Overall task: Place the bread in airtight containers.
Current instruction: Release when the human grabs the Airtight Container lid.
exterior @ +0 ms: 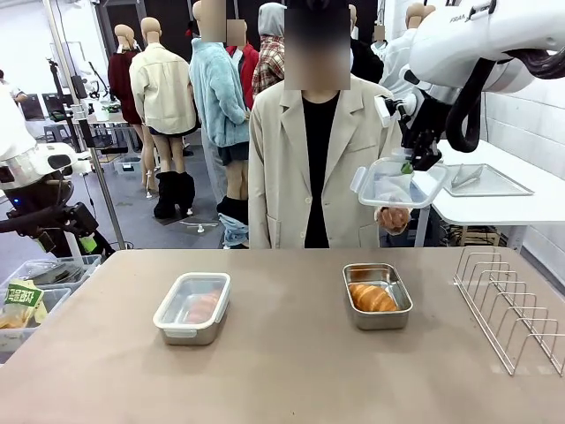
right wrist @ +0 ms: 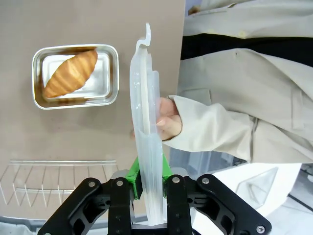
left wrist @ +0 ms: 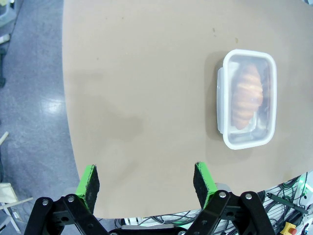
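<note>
Currently right gripper (right wrist: 146,188) pinches clear plastic lid (exterior: 402,184) upper right, w/ open steel pan (exterior: 377,296) lower, frame centre-right; left gripper (left wrist: 145,183) gapes wide.

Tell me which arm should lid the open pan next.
Right, probably. The right end effector is already shut on the clear lid, raised beyond the open pan holding bread. The left end effector is open, holding nothing, off the table's left edge.
</note>
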`<state>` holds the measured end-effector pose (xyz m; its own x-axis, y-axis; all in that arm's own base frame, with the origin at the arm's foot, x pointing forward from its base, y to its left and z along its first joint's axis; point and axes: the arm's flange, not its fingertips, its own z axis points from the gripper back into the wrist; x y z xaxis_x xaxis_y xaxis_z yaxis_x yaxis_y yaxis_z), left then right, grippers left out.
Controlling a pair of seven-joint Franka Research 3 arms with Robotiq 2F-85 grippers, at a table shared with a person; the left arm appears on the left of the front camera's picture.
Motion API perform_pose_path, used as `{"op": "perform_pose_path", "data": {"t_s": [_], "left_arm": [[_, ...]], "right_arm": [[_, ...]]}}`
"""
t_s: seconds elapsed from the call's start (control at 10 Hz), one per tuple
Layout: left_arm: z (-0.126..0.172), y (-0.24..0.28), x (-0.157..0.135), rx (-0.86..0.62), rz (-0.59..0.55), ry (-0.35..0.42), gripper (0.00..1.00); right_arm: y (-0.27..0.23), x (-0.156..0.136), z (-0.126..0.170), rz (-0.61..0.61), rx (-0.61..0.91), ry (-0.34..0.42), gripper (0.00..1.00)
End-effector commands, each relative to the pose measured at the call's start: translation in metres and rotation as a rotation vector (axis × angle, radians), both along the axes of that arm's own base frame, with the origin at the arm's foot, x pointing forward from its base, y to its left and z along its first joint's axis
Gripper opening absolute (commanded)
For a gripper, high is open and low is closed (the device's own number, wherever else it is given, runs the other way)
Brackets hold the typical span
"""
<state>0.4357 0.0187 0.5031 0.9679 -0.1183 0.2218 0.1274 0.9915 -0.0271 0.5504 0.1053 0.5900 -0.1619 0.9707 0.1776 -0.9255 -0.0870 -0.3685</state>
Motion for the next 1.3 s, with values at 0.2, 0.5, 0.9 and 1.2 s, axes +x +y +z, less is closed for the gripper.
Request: {"op": "perform_pose_path", "data": {"t_s": [0.2,0.5,0.9,1.2], "left_arm": [[0.000,0.002,0.000,-0.004,0.001,-0.001,1.00],[0.000,0.002,0.000,-0.004,0.001,-0.001,1.00],[0.000,0.002,0.000,-0.004,0.001,-0.001,1.00],[0.000,0.002,0.000,-0.004,0.001,-0.001,1.00]], "right_arm": [[0.009,0.007,0.000,-0.007,-0.055,0.012,0.00],[0.004,0.001,0.008,-0.034,-0.077,0.049,0.46],[-0.041,-0.020,0.036,-0.015,-0.103,0.153,1.00],[-0.111,-0.045,0.046,-0.055,-0.123,0.393,1.00]]}}
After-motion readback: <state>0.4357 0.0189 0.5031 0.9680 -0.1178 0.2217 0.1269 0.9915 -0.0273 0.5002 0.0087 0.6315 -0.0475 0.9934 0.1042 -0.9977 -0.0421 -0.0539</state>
